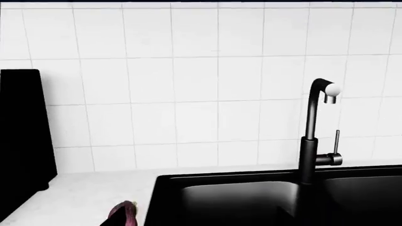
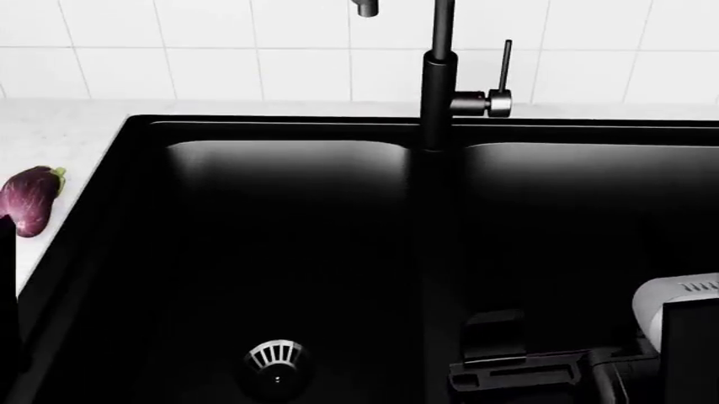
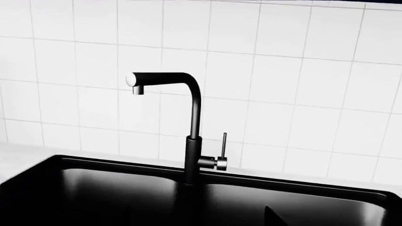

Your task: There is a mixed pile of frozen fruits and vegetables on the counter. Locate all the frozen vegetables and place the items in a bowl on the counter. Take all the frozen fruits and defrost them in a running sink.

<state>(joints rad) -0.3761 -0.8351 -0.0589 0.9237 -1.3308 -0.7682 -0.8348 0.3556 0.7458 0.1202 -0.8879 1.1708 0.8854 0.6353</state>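
Filling most of the head view, the black double-basin sink (image 2: 337, 252) swallows detail in its gloss, with only one round metal drain (image 2: 276, 364) showing in the left basin and the tall black tap (image 2: 439, 76) cut off at the top edge. The right arm (image 2: 674, 337) enters low at the right corner over the right basin, its pale housing and dark links visible, but whether its claw is spread or pressed together cannot be told. A dark sliver at the left edge may be the left arm; its claw is out of sight. The purple eggplant (image 2: 29, 199) lies on the white counter (image 2: 56, 126) just left of the sink, well apart from the right arm. The left wrist view catches only an end of it (image 1: 124, 213).
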